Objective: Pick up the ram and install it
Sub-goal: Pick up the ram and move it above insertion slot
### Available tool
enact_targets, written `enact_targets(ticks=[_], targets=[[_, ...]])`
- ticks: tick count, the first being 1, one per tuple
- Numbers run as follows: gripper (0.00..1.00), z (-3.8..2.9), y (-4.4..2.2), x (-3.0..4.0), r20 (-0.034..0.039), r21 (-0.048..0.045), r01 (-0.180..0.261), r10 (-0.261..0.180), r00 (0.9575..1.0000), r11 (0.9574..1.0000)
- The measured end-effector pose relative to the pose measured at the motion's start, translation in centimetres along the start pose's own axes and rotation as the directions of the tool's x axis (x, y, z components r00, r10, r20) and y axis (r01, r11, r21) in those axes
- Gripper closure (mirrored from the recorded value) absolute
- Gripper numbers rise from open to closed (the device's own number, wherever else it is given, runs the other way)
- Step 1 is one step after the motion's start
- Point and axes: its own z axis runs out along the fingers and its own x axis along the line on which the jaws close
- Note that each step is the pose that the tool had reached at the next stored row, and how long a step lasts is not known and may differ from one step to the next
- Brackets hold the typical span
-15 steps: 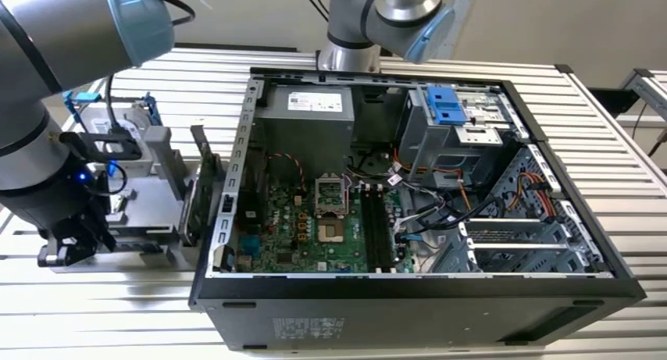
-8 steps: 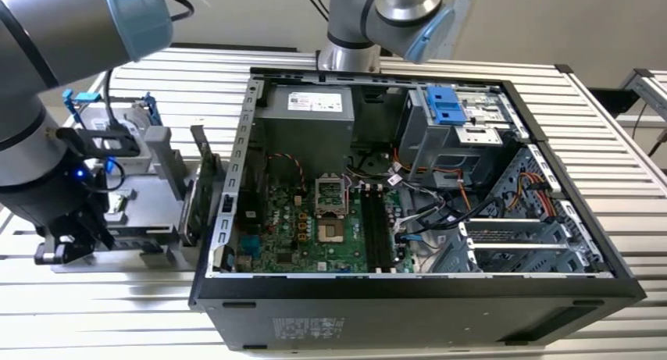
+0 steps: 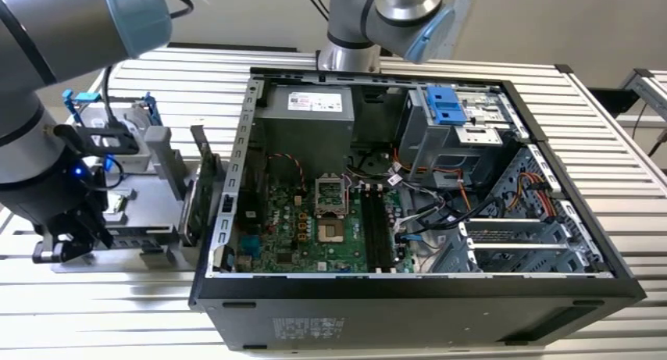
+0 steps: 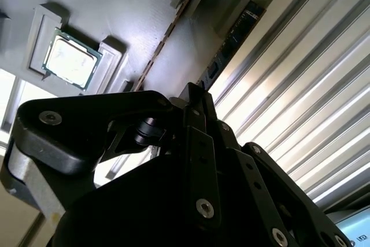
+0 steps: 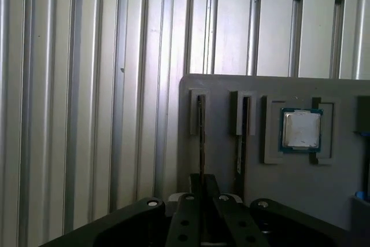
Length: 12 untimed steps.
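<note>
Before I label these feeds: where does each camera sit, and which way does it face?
Exterior view: off the arm, raised, looking down into the open black computer case on the ribbed metal table; grey-and-blue arm at the exterior view's left.
First wrist view: behind the black hand, facing the grey parts holder with the square silver processor chip.
Second wrist view: close behind the hand, facing that holder and chip; both wrist views share these.
</note>
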Motion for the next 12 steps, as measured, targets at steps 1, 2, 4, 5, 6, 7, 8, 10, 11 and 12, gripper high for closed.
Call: enact_targets(ticks=[1, 2, 4, 5, 6, 7, 8, 10, 11, 12], targets=[[1.0, -0.05, 0.0, 0.0, -0.0001, -0.0001, 0.0, 0.0, 1.0, 1.0], [1.0, -0.1, 0.0, 0.0, -0.0002, -0.0002, 0.0, 0.0, 1.0, 1.0], [1.0, -0.22, 0.01, -0.01, -0.0001, -0.0001, 0.0, 0.0, 1.0, 1.0], [1.0, -0.29, 0.01, -0.01, -0.0002, -0.0002, 0.0, 0.0, 1.0, 1.0], [1.0, -0.36, 0.01, -0.01, -0.0001, -0.0001, 0.0, 0.0, 1.0, 1.0], [1.0, -0.43, 0.01, -0.02, -0.0001, -0.0001, 0.0, 0.0, 1.0, 1.0], [1.0, -0.48, 0.01, -0.02, -0.0001, -0.0001, 0.0, 0.0, 1.0, 1.0], [1.0, -0.6, 0.02, -0.02, 0.0, 0.0, 0.0, 0.0, 1.0, 1.0], [1.0, -0.66, 0.02, -0.02, 0.0, 0.0, 0.0, 0.0, 1.0, 1.0], [1.0, -0.73, 0.03, -0.03, -0.0001, -0.0001, 0.0, 0.0, 1.0, 1.0]])
